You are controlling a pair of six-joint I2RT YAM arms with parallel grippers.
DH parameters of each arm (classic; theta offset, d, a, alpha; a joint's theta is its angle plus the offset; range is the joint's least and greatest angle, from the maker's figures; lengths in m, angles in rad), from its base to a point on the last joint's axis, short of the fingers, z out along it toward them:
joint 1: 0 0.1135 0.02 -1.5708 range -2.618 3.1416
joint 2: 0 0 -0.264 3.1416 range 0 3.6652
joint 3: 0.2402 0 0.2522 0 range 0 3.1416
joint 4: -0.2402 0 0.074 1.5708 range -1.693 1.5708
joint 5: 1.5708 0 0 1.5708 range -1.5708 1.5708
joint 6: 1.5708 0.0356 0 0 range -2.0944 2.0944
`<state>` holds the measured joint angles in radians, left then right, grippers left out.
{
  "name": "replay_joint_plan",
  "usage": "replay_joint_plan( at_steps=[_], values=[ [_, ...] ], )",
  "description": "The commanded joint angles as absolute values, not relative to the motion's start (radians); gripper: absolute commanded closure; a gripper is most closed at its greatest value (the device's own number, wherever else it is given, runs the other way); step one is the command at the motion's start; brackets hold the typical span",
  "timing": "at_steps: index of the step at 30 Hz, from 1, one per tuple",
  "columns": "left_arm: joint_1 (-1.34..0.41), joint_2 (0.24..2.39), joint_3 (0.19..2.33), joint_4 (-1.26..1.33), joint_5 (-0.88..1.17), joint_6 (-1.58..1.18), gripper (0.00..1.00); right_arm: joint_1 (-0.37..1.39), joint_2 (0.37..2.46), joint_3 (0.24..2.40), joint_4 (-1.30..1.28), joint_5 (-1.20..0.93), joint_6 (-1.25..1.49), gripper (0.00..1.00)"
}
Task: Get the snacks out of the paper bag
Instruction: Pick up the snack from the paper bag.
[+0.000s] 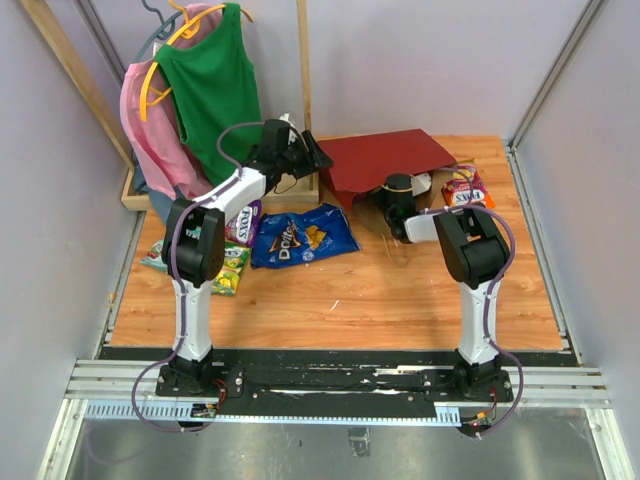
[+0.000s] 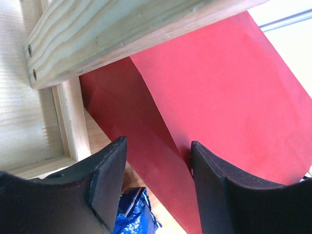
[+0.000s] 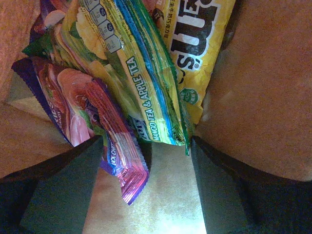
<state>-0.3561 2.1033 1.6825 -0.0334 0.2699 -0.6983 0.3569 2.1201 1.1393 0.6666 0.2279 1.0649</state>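
- Red paper bag [image 1: 385,160] at upper centre of the top view, lying on its side, long axis left to right, mouth toward the front.
- Blue "Doritos" bag [image 1: 303,236] out on the table at centre left, beside a purple "FOX'S" bag [image 1: 243,222].
- Right gripper [image 3: 145,146] inside the mouth, jaws wide, holding nothing; likely the nearer arm for the pull.
- Left gripper [image 2: 158,144] at the bag's left side edge, jaws apart astride a fold.
- Green-yellow packet [image 3: 131,73], "MANGO TEA & APPLE TEA", lengthwise toward the right jaws.
- Purple packet [image 3: 92,126], tail between the tips.
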Motion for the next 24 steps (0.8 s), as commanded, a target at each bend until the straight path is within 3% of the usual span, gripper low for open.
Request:
replay_joint_plan(
  at_steps=[1, 5, 9, 19, 24],
  values=[
    [-0.36, 2.114, 1.723, -0.036, 0.25, -0.726, 0.42, 0.348, 2.143, 1.092, 0.539, 0.22, 1.038, 0.25],
    [-0.36, 2.123, 1.723, -0.008, 0.269, -0.751, 0.47, 0.348, 2.143, 1.089, 0.54, 0.219, 1.037, 0.25],
    [-0.358, 2.118, 1.707, 0.022, 0.265, -0.78, 0.59, 0.348, 2.141, 1.088, 0.544, 0.221, 1.03, 0.25],
    [-0.36, 2.14, 1.727, 0.032, 0.288, -0.805, 0.97, 0.348, 2.136, 1.08, 0.55, 0.212, 1.026, 0.25],
    [-0.36, 2.139, 1.728, 0.021, 0.304, -0.785, 0.99, 0.35, 2.13, 1.074, 0.551, 0.201, 1.024, 0.24]
  ],
)
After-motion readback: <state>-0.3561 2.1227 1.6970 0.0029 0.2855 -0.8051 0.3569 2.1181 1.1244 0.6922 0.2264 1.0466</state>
